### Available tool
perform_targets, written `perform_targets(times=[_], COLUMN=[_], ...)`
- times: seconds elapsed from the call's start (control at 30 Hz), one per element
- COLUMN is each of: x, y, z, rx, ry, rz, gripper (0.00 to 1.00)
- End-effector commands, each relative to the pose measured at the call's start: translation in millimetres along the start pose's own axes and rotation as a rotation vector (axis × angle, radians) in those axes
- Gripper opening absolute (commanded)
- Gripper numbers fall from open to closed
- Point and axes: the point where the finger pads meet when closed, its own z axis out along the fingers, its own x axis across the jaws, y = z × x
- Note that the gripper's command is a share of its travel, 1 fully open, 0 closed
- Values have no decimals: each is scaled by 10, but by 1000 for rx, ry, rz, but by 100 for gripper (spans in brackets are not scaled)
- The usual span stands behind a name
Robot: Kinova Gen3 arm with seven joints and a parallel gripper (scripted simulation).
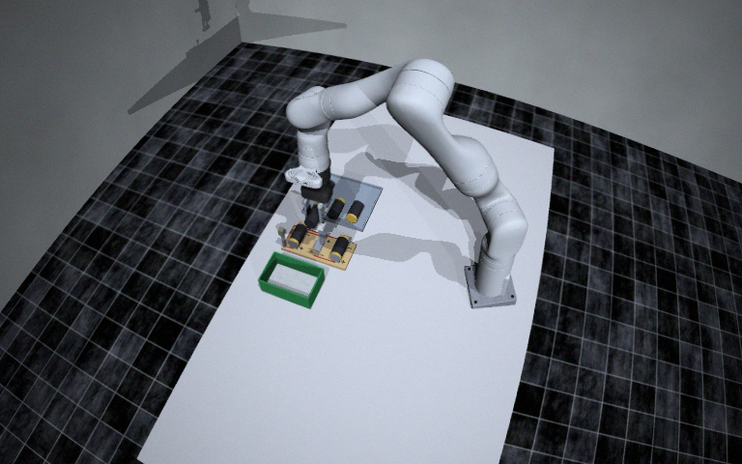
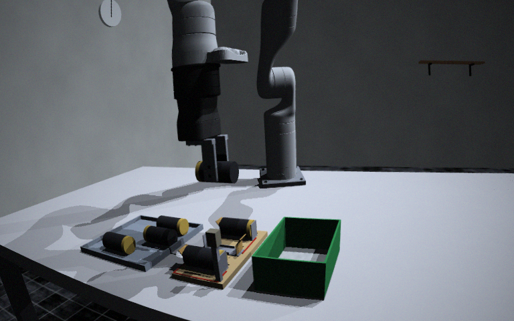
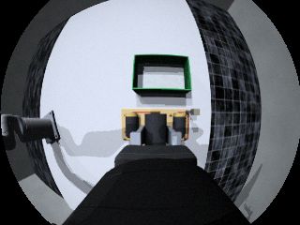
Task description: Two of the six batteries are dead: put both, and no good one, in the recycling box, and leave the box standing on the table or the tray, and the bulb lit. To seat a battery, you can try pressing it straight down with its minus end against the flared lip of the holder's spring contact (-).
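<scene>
My gripper (image 1: 313,213) (image 2: 217,170) (image 3: 155,132) is shut on a black battery (image 1: 311,218) (image 2: 229,172) (image 3: 156,123), held level high above the holder board's tray side, its gold end away from the box. The wooden holder board (image 1: 351,255) (image 2: 236,267) (image 3: 124,117) carries one battery (image 1: 297,235) (image 2: 197,258) (image 3: 179,126) beside the bulb and another (image 1: 339,247) (image 2: 233,227) (image 3: 131,127) at the far end; its middle bay is empty. The bulb (image 1: 281,232) (image 2: 213,238) (image 3: 195,112) looks dull, unlit. The green box (image 1: 287,296) (image 2: 290,278) (image 3: 188,72) stands upright, without batteries.
The grey-blue tray (image 1: 373,202) (image 2: 137,256) holds three batteries, seen in the exterior view: one near the front edge (image 2: 114,242), a middle one (image 2: 158,235) with its gold end turned away, one at the back (image 2: 170,225). The gripper hides part of the tray in the top view.
</scene>
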Motion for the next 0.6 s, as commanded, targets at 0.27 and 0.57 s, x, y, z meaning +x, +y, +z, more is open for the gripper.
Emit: perform_targets(times=[0.27,0.57], x=[5,6], y=[0,0], z=[15,484], rx=[0,0], ry=[2,2], rz=[0,0], gripper=[57,57])
